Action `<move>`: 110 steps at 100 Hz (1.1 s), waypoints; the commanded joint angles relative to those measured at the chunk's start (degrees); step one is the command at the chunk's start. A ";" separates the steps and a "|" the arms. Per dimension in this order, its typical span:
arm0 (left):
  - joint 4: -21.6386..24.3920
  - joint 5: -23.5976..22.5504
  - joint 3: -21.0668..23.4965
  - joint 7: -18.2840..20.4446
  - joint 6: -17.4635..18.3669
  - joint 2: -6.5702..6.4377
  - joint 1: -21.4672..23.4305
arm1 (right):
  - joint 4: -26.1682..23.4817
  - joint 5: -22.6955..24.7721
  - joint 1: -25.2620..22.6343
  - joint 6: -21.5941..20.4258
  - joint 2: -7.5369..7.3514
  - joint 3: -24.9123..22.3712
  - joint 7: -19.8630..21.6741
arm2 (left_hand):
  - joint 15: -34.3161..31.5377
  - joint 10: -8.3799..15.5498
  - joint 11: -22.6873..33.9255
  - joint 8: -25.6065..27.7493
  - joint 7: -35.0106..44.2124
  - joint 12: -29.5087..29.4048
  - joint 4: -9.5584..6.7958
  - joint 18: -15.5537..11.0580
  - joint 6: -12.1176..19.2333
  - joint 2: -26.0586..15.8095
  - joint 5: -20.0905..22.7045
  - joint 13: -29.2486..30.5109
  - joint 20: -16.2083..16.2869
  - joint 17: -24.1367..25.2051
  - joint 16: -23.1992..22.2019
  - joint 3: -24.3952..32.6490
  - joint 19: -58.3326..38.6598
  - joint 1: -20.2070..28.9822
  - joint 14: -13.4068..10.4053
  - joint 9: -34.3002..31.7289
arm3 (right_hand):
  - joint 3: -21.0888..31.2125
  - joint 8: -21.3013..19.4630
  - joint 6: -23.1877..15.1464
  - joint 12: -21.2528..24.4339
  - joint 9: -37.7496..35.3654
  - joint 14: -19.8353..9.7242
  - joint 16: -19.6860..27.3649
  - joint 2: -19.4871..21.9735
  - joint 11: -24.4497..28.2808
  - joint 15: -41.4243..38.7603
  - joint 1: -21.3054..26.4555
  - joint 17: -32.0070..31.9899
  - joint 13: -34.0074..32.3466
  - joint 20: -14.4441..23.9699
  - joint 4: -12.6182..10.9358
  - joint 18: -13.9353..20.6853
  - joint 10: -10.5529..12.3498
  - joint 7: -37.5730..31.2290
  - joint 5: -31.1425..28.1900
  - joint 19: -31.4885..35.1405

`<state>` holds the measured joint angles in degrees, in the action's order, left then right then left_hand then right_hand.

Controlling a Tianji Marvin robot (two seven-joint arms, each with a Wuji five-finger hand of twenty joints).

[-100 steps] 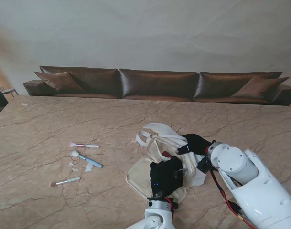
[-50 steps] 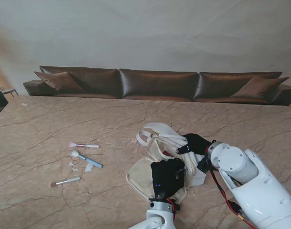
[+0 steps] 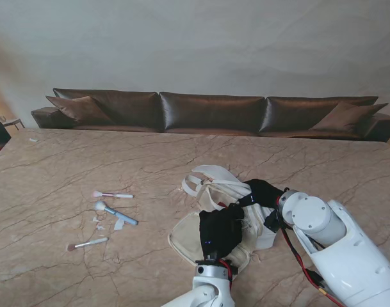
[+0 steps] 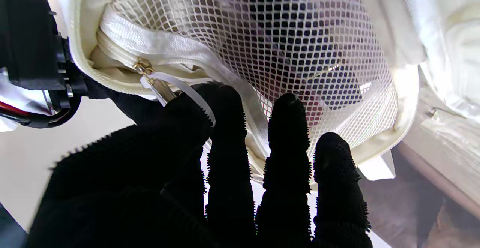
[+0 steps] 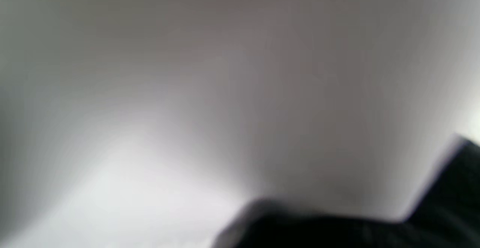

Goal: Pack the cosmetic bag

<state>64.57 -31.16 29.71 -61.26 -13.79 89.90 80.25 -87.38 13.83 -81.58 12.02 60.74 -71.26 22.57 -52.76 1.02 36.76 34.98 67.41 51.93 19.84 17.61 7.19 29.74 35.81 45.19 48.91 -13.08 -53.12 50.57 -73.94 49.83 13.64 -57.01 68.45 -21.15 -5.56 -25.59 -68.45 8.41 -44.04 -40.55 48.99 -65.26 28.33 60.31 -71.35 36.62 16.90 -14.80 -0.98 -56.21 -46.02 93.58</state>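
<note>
Marble worktop [image 3: 66,166] carries our cosmetics bag [image 3: 182,238] near its front edge; left hand [image 3: 219,231] fingers [image 4: 228,135] pinch the zipper pull [image 4: 157,84], probably to close it, while our right hand [image 3: 264,192] steadies fabric, grip hidden.

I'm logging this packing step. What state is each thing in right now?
Cosmetics bag: crumpled on the table, both hands on it.
Mesh pocket: dark items inside, zip partly open.
Zip pull: pinched by the left hand.
Right hand: on the bag, grip hidden.
Three brushes: lying loose on the table, not packed.
</note>
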 commanded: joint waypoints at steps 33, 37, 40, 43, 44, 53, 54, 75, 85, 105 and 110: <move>-1.10 -1.37 -1.13 1.89 -1.70 -0.55 -1.59 | -1.27 -0.98 -1.95 -1.04 0.62 -1.09 -1.01 | -6.32 3.42 14.71 11.88 10.61 3.19 -0.42 1.55 1.04 -5.14 3.52 9.46 -0.76 -8.89 -5.37 1.75 -6.41 2.94 -4.57 -3.19 | 2.36 3.95 -8.08 -1.73 2.91 -1.15 2.23 3.39 0.82 6.05 -5.83 -3.93 -2.48 1.29 -3.70 1.34 2.38 0.34 1.61 2.44; -1.16 -1.68 -1.29 2.16 -1.82 -0.67 -1.79 | -1.41 -1.01 -2.20 -1.16 0.67 -1.33 -1.31 | -6.18 3.41 15.41 11.86 10.79 2.66 -0.69 1.86 0.54 -5.19 4.44 10.65 -1.05 -10.49 -5.33 2.35 -6.82 3.34 -4.84 -3.61 | 1.59 4.36 -7.46 -1.90 4.38 -0.96 2.27 3.92 0.14 8.40 -7.71 -5.08 -1.02 1.68 -4.49 1.87 2.48 1.41 2.29 1.99; -1.26 -1.96 -1.42 2.30 -1.89 -0.76 -1.98 | -1.55 -1.05 -2.36 -1.19 0.68 -1.51 -1.36 | -5.91 3.49 16.24 11.62 10.87 1.69 -1.01 2.03 0.65 -5.29 5.04 11.49 -1.46 -11.46 -5.26 2.60 -7.11 3.45 -5.10 -3.74 | 0.51 3.67 -6.80 -1.92 5.60 -0.71 1.70 5.35 -0.87 10.74 -9.68 -6.12 0.19 2.41 -5.65 2.02 2.46 4.07 2.69 1.37; -1.38 -2.16 -1.52 2.37 -1.90 -0.81 -2.13 | -1.73 -1.06 -2.53 -1.21 0.66 -1.69 -1.33 | -5.85 3.24 16.71 11.33 10.85 1.12 -1.30 2.27 0.48 -5.42 5.68 12.30 -1.68 -12.71 -5.21 2.87 -7.46 3.84 -5.20 -3.99 | -0.44 2.87 -6.10 -1.52 7.06 -0.51 1.74 6.78 -1.93 12.83 -11.51 -7.42 1.71 2.91 -6.89 2.12 2.47 6.61 3.06 0.73; -1.41 -2.20 -1.55 2.38 -1.89 -0.81 -2.16 | -1.80 -1.04 -2.60 -1.22 0.65 -1.76 -1.33 | -5.85 3.15 16.81 11.26 10.85 1.01 -1.36 2.33 0.48 -5.45 5.84 12.53 -1.72 -13.04 -5.19 2.92 -7.55 3.95 -5.27 -4.03 | -0.72 2.58 -5.84 -1.38 7.59 -0.45 1.75 7.22 -2.25 13.43 -12.07 -7.89 2.29 3.08 -7.22 2.13 2.46 7.41 3.19 0.52; -1.28 -2.29 -1.57 2.56 -1.80 -0.90 -2.24 | -2.38 -0.80 -3.17 -1.57 0.47 -2.44 -0.87 | -5.58 2.61 18.18 9.77 11.15 -1.49 -2.36 2.93 0.38 -5.99 7.29 15.28 -2.53 -16.82 -4.66 3.44 -8.76 4.04 -5.51 -4.76 | -5.17 -3.20 -3.96 0.81 11.83 -0.26 2.50 11.64 -5.77 18.65 -16.49 -11.28 6.49 4.32 -12.47 2.52 2.48 16.67 4.58 -1.45; -1.28 -2.24 -1.56 2.59 -1.78 -0.90 -2.24 | -2.46 -0.80 -3.24 -1.59 0.43 -2.54 -0.73 | -5.62 2.54 18.25 9.69 11.16 -1.60 -2.41 3.00 0.31 -6.07 7.40 15.52 -2.55 -17.14 -4.65 3.49 -8.91 4.06 -5.45 -4.86 | -5.75 -3.70 -3.71 1.10 12.47 -0.27 2.70 12.15 -6.30 19.28 -16.96 -11.89 7.11 4.38 -12.74 2.51 2.39 17.35 4.97 -1.76; -0.61 -0.74 -1.19 4.08 -1.58 -0.82 -2.45 | -3.76 -2.18 -4.79 -3.29 -0.40 -5.07 3.08 | -6.87 2.44 19.22 6.79 11.80 -4.69 -4.08 3.02 1.17 -5.81 9.17 19.75 -3.71 -23.47 -3.79 5.55 -13.66 2.24 -5.60 -6.96 | -24.13 -1.44 -2.00 7.86 25.73 -0.03 8.77 15.27 -17.38 36.41 -20.24 -29.97 22.27 6.20 -12.67 2.87 1.73 26.03 16.09 -17.51; -0.15 -0.28 -1.05 4.64 -1.66 -0.82 -2.51 | -4.37 -2.83 -5.47 -4.28 -1.12 -6.34 6.28 | -7.02 2.94 19.26 6.60 12.01 -4.82 -4.00 2.85 1.47 -5.55 9.24 19.99 -4.01 -23.88 -3.66 5.95 -14.09 1.95 -5.87 -7.14 | -29.98 0.35 -0.43 9.77 32.89 -0.75 12.65 16.74 -22.39 44.52 -23.37 -38.77 30.36 3.62 -13.30 3.96 1.74 29.40 22.34 -29.53; 0.81 1.02 -0.51 5.40 -1.77 -0.80 -2.14 | -7.52 -1.13 -8.55 -4.99 -1.88 -8.98 8.39 | -7.12 3.83 19.37 7.32 12.18 -4.13 -3.89 2.46 2.08 -6.40 8.75 19.56 -4.69 -22.74 -3.70 5.64 -13.77 1.92 -6.19 -6.88 | -26.11 3.20 4.08 11.60 43.71 -1.80 17.96 13.09 -26.66 53.75 -28.25 -48.51 41.79 0.35 -12.03 5.93 1.39 34.17 31.39 -44.03; 1.22 1.36 -0.31 5.65 -1.80 -0.88 -1.93 | -8.74 1.12 -9.92 -5.47 -1.99 -9.68 8.10 | -7.38 3.75 19.38 7.73 12.15 -3.78 -3.88 2.47 1.92 -6.54 8.68 19.41 -4.67 -22.53 -3.96 5.39 -14.03 2.11 -6.12 -6.80 | -25.92 3.42 4.40 11.69 45.33 -2.12 18.97 12.49 -26.67 55.11 -27.97 -50.23 43.83 -0.45 -11.89 6.19 1.29 34.49 31.99 -47.48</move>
<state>64.62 -30.20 29.14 -56.02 -15.51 88.83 77.76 -94.36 12.69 -89.63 7.33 59.00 -80.51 31.38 -58.73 0.95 50.80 39.64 67.10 47.74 20.26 19.69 7.12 29.74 36.66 63.65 44.79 -35.93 -57.18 51.46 -84.87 49.33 8.90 -60.81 41.59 -18.60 0.77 -14.32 -25.32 8.42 -26.20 -25.48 22.87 -11.78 3.07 11.98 -29.84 37.02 4.24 -9.92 0.20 -22.24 -15.47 49.18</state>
